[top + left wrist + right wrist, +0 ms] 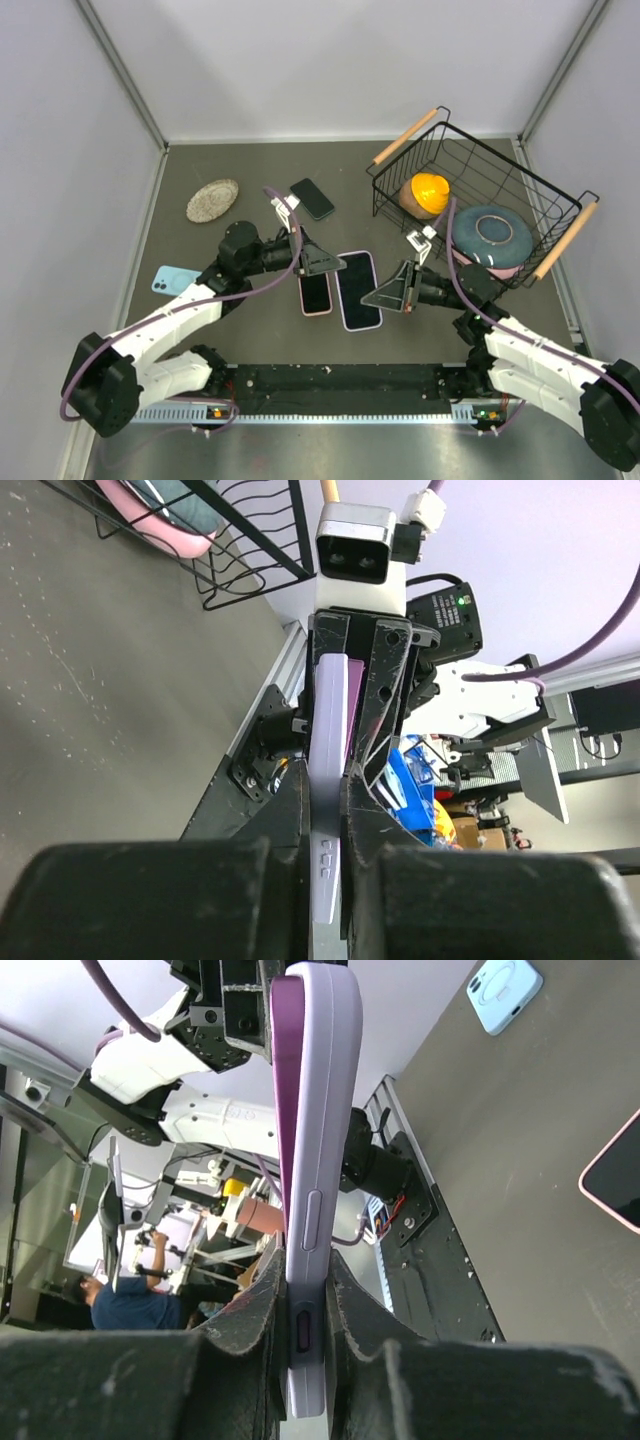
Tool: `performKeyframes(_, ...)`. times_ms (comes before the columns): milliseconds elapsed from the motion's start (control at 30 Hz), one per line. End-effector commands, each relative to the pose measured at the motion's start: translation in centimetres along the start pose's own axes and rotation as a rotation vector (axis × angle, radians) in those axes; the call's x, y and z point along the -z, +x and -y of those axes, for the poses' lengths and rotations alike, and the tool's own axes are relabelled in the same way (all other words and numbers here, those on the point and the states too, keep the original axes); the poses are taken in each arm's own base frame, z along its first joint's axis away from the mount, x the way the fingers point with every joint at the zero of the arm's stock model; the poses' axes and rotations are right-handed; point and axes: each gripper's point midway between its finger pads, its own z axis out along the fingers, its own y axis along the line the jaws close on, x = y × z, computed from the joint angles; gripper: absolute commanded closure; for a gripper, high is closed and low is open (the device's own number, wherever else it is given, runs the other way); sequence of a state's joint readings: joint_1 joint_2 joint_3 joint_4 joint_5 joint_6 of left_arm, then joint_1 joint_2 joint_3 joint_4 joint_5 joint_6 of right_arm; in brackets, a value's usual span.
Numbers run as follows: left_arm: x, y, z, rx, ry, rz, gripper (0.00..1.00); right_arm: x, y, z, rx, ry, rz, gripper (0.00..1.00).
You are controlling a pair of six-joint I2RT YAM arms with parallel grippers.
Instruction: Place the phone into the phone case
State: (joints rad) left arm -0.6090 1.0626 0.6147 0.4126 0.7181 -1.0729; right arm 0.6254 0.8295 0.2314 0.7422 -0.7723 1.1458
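Observation:
A lavender phone case (358, 290) with a dark phone screen showing in it is held between both grippers over the table's middle. My left gripper (335, 265) is shut on its far left edge, and my right gripper (388, 296) is shut on its right edge. In the left wrist view the case's thin edge (330, 730) runs between the shut fingers (285, 810). In the right wrist view the case (315, 1110) stands between the shut fingers (355, 1305), with a darker purple layer (285, 1070) along its left side.
A pink-rimmed phone (315, 292) lies just left of the held case. A black phone (313, 198) lies farther back. A light blue case (175, 280) lies at the left. A woven coaster (212, 200) is at the back left. A wire basket (560, 200) holds an orange object and a blue bowl.

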Motion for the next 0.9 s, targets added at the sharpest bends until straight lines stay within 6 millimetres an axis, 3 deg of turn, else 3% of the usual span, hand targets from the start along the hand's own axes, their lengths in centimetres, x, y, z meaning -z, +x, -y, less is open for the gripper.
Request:
performKeyframes(0,-0.5,0.0,-1.2,-0.028,-0.028,-0.032,1.00,-0.2,-1.1,-3.0,0.105,-0.097,0.025,0.79)
performKeyframes(100,-0.6,0.9,-2.7,-0.036,-0.095,-0.104,1.00,-0.5,-1.7,-2.4,0.102,-0.050,0.038,0.63)
performKeyframes(267,-0.3,1.6,-2.4,-0.082,-0.075,-0.144,1.00,-1.2,-3.4,-2.2,0.146,0.004,0.076,0.47)
performKeyframes(633,0.0,3.0,-1.6,-0.104,0.009,-0.240,1.00,-2.2,-5.9,-2.8,0.192,-0.004,0.110,0.47)
performKeyframes(867,-0.4,2.8,-3.7,-0.090,-0.094,-0.247,1.00,-2.4,-6.5,-3.3,0.194,-0.052,0.141,0.66)
